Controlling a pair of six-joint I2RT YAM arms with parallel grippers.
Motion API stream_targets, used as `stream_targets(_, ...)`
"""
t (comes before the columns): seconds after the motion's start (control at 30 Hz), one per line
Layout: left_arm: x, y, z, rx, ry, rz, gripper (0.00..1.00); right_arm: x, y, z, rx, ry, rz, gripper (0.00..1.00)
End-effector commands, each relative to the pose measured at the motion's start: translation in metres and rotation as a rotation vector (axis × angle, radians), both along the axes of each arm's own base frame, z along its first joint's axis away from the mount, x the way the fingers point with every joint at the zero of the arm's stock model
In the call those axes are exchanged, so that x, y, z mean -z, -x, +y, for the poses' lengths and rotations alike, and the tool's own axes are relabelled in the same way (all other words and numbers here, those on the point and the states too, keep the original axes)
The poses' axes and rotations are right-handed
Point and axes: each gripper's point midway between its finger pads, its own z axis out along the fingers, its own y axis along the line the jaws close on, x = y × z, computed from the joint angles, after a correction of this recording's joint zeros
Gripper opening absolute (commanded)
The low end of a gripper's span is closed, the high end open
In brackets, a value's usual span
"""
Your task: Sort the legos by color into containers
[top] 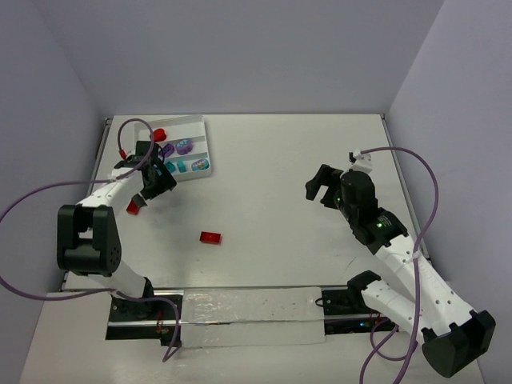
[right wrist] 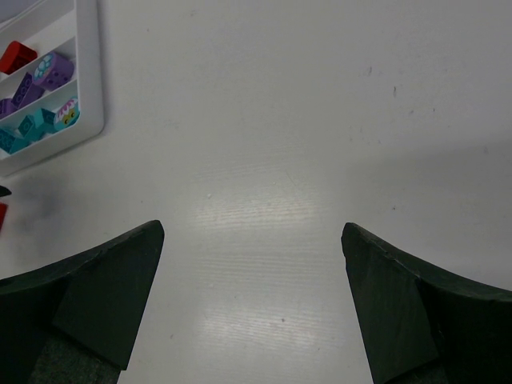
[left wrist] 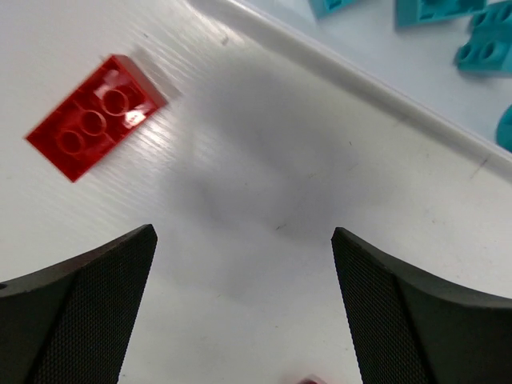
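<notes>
Clear strip [top: 248,316]: lies along the near edge of the surface, between my two bases, held by black clamps. It plays no part in the sorting.
Loose red brick [top: 211,237]: flat on the surface, left of the middle, with its long axis running roughly left to right. My left arm is nearer to it than my right.
Left end effector [left wrist: 244,240]: released, fingers wide apart with nothing between them. It is low over the surface near the left edge, just short of the tray's near rim.
Second red brick [left wrist: 94,118]: on the surface just outside the tray, ahead and to the left of my left fingers and outside their gap. Its long axis runs diagonally to them.
Coming move: I judge I must shift forward and left, then turn the wrist so the fingers close across the brick's short width.
Right end effector [right wrist: 253,228]: released and empty, over the right half, well apart from every brick.
White tray [top: 206,142]: at the far-left corner. A red piece [top: 160,134] sits in the farthest compartment, purple bricks [top: 184,146] in the middle and teal bricks [top: 182,166] nearest.
Progress: mostly sorted, I reckon, with two red bricks outside.
</notes>
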Motion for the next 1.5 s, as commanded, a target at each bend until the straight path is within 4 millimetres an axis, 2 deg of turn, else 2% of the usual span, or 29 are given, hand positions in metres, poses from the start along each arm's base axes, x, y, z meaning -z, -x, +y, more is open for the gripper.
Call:
stream_targets(0.0, -0.028, -0.003, 0.026, -0.043, -0.089, -0.069, 0.99, -0.005, 0.002, -0.001, 0.003, -0.007, -0.015, 1.0)
stream_targets(0.13, -0.029, -0.009, 0.062, -0.141, -0.055, -0.103, 0.99, -0.008, 0.002, -0.004, 0.01, 0.0, -0.015, 1.0)
stream_targets(0.3, -0.028, -0.025, 0.082, -0.202, -0.002, -0.129, 0.99, -0.005, 0.003, -0.003, 0.011, -0.006, -0.008, 1.0)
stream_targets(0.5, -0.016, -0.052, 0.087, -0.191, 0.07, -0.156, 0.99, -0.002, 0.003, -0.003, 0.011, -0.005, 0.005, 1.0)
stream_targets(0.63, -0.009, -0.058, 0.089, -0.184, 0.122, -0.191, 0.99, -0.002, 0.003, -0.003, 0.012, -0.002, 0.01, 1.0)
stream_targets(0.77, -0.004, -0.055, 0.083, -0.176, 0.158, -0.19, 0.99, -0.004, 0.002, -0.002, 0.011, -0.005, 0.005, 1.0)
stream_targets(0.87, 0.011, -0.042, 0.078, -0.191, 0.179, -0.173, 0.99, -0.005, 0.003, -0.002, 0.01, -0.011, 0.002, 1.0)
stream_targets(1.03, 0.02, -0.028, 0.066, -0.2, 0.185, -0.156, 0.99, -0.006, 0.004, -0.003, 0.011, -0.011, -0.002, 1.0)
stream_targets(1.23, 0.014, -0.018, 0.054, -0.187, 0.174, -0.156, 0.99, -0.013, 0.005, -0.004, 0.011, -0.008, -0.017, 1.0)
stream_targets(1.47, 0.011, -0.001, 0.068, -0.256, 0.022, -0.081, 0.94, -0.016, 0.006, -0.002, 0.002, -0.028, -0.021, 1.0)
